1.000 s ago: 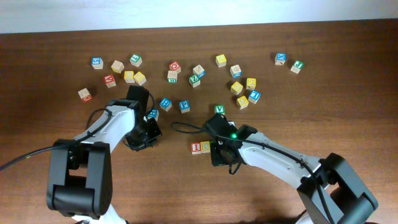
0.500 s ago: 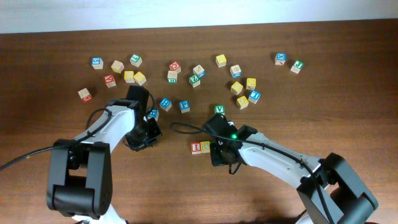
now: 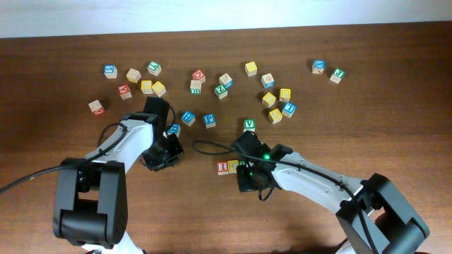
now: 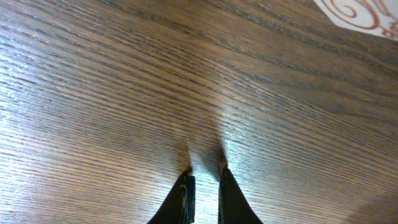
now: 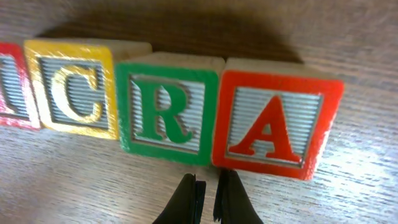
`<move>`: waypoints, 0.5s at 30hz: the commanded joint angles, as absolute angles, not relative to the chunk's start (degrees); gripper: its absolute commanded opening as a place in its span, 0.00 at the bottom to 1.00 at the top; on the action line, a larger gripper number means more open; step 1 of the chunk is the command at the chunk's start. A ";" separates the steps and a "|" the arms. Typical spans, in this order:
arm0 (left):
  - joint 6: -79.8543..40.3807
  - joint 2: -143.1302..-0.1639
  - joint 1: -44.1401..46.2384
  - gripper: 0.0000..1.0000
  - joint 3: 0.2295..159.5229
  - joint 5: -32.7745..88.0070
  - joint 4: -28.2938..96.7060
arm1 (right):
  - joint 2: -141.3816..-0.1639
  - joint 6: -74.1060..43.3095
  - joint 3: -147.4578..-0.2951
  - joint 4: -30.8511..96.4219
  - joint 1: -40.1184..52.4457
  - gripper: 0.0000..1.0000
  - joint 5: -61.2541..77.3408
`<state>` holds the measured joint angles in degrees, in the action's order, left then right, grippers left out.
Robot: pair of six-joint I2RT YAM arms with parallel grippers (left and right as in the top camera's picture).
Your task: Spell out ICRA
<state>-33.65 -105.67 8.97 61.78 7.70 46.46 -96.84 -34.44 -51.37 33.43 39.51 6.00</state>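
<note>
The four task cubes stand in one row on the wooden table [image 3: 367, 99], touching side by side. In the right wrist view they read, left to right: red I cube [image 5: 9, 81], cut by the picture edge, yellow C cube [image 5: 73, 87], green R cube [image 5: 165, 112], red A cube [image 5: 273, 124]. The right gripper [image 5: 208, 186] is just in front of the R and A; its fingers are almost together and hold nothing. The left gripper [image 4: 204, 177] is closed the same way, empty, over bare wood and well apart from the row. A green V cube [image 3: 248, 124] lies near the row.
</note>
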 commanded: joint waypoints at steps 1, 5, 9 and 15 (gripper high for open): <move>-33.19 -107.90 8.82 0.09 60.77 6.39 45.93 | -97.25 -34.98 -50.24 31.73 39.35 0.04 6.94; -33.17 -107.90 8.84 0.08 60.77 6.37 45.93 | -98.96 -34.96 -50.15 29.89 39.35 0.04 6.90; -33.19 -107.90 8.84 0.09 60.77 6.37 45.93 | -99.50 -34.96 -50.15 29.52 39.35 0.04 6.87; -33.19 -107.90 8.84 0.09 60.77 6.37 45.93 | -99.50 -34.94 -50.15 28.91 39.35 0.04 6.66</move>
